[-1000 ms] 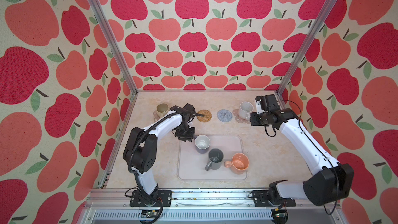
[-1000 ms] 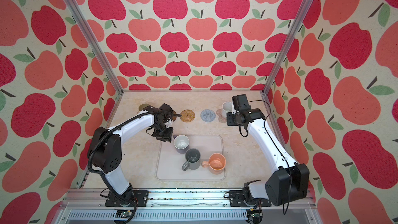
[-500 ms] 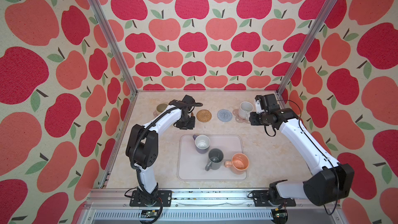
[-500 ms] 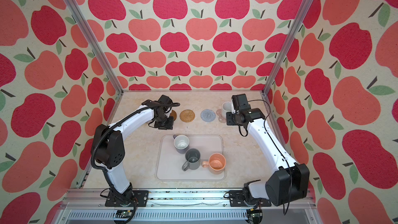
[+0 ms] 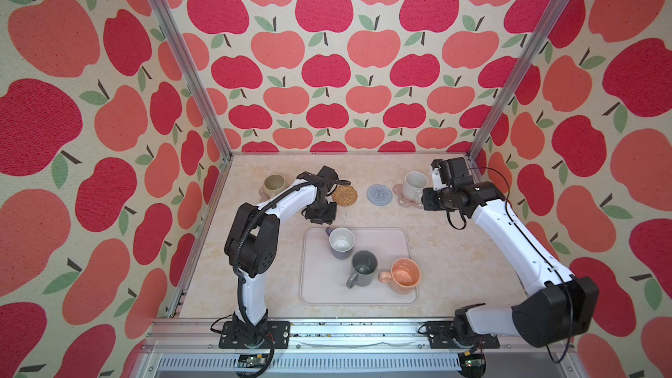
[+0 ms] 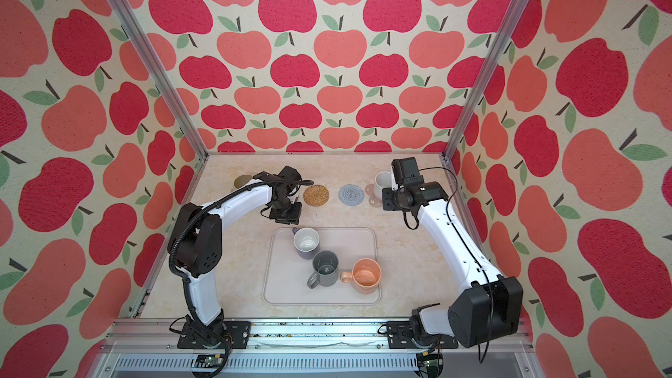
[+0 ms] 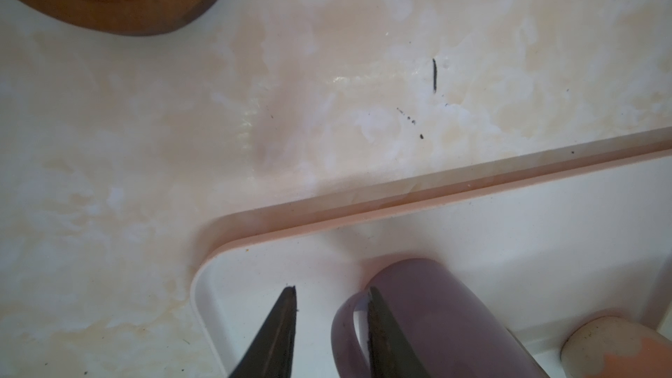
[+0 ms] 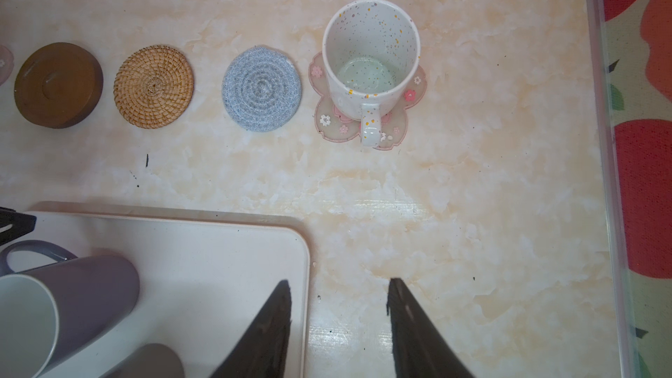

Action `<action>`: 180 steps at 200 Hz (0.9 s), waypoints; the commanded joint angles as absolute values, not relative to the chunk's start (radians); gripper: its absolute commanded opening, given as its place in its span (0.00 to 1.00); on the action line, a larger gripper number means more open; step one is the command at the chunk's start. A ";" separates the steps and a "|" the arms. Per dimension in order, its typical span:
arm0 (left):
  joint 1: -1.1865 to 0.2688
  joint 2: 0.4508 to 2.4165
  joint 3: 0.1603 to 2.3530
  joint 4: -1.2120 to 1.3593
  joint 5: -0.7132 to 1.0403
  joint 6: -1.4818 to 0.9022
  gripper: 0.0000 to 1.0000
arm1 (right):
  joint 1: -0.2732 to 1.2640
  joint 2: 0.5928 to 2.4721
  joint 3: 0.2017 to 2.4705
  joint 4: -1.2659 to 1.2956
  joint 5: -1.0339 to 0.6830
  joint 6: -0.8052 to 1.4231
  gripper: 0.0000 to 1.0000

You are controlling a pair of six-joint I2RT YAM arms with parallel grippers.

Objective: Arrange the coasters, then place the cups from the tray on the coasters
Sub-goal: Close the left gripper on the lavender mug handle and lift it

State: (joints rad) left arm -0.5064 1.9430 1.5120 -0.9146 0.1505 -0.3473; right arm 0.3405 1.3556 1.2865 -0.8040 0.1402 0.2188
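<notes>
On the tray (image 5: 320, 287) stand a lavender cup (image 5: 341, 243), a dark grey cup (image 5: 363, 267) and a peach cup (image 5: 403, 275). The white speckled cup (image 8: 371, 52) sits on a pink flower coaster (image 8: 327, 118). At the far left a beige-olive cup (image 5: 274, 184) stands on the other pink coaster (image 5: 263, 195). The brown (image 8: 58, 85), rattan (image 5: 344, 195) and grey-blue (image 5: 379, 194) coasters lie bare between them. My left gripper (image 7: 331, 289) hangs open over the tray's far left corner, beside the lavender cup's handle (image 7: 342, 325). My right gripper (image 8: 340, 281) is open over the bare table just right of the tray's far right corner.
The marble table (image 5: 454, 267) is walled by apple-print panels with metal posts (image 5: 487, 132) at the back corners. My left arm (image 5: 287, 201) hides the brown coaster in both top views. A rail (image 5: 327, 329) runs along the front edge.
My left forearm has swung toward the back wall and its gripper has shifted slightly by the tray's far left corner. The right arm has not moved.
</notes>
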 commanded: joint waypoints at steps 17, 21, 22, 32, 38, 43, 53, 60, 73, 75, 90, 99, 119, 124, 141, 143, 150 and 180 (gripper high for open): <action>-0.506 1.883 1.434 -0.932 0.147 -0.356 0.35 | 0.344 1.366 1.312 -0.813 0.141 0.223 0.46; -0.506 1.878 1.427 -0.933 0.146 -0.356 0.35 | 0.344 1.366 1.312 -0.813 0.140 0.223 0.46; -0.506 1.876 1.425 -0.934 0.146 -0.356 0.35 | 0.345 1.366 1.312 -0.812 0.140 0.223 0.46; -0.505 1.861 1.408 -0.938 0.144 -0.358 0.35 | 0.345 1.365 1.309 -0.810 0.138 0.223 0.46; -0.508 1.854 1.399 -0.941 0.143 -0.359 0.35 | 0.345 1.365 1.307 -0.810 0.137 0.225 0.46; -0.508 1.847 1.390 -0.944 0.142 -0.359 0.35 | 0.345 1.366 1.306 -0.808 0.136 0.227 0.46; -0.511 1.831 1.378 -0.949 0.141 -0.359 0.35 | 0.345 1.366 1.305 -0.806 0.134 0.226 0.46; -0.513 1.819 1.367 -0.952 0.143 -0.357 0.35 | 0.345 1.367 1.305 -0.805 0.132 0.228 0.46; -0.519 1.803 1.348 -0.961 0.150 -0.353 0.35 | 0.345 1.368 1.302 -0.804 0.130 0.230 0.46; -0.519 1.801 1.345 -0.962 0.151 -0.352 0.35 | 0.345 1.369 1.304 -0.804 0.130 0.230 0.46; -0.527 1.787 1.324 -0.968 0.161 -0.341 0.35 | 0.346 1.369 1.298 -0.798 0.125 0.235 0.46; -0.530 1.781 1.312 -0.971 0.168 -0.335 0.35 | 0.347 1.370 1.295 -0.792 0.119 0.239 0.46; -0.535 1.771 1.287 -0.973 0.192 -0.328 0.35 | 0.348 1.372 1.286 -0.781 0.107 0.249 0.46; -0.538 1.767 1.282 -0.973 0.197 -0.326 0.35 | 0.348 1.372 1.286 -0.781 0.105 0.249 0.46; -0.548 1.751 1.263 -0.981 0.202 -0.318 0.35 | 0.352 1.372 1.284 -0.780 0.104 0.250 0.46; -0.548 1.747 1.261 -0.982 0.203 -0.316 0.35 | 0.353 1.371 1.284 -0.780 0.105 0.250 0.46; -0.553 1.739 1.253 -0.988 0.205 -0.313 0.35 | 0.353 1.371 1.284 -0.781 0.107 0.248 0.46; -0.572 1.698 1.209 -1.001 0.223 -0.303 0.36 | 0.354 1.368 1.282 -0.781 0.107 0.249 0.46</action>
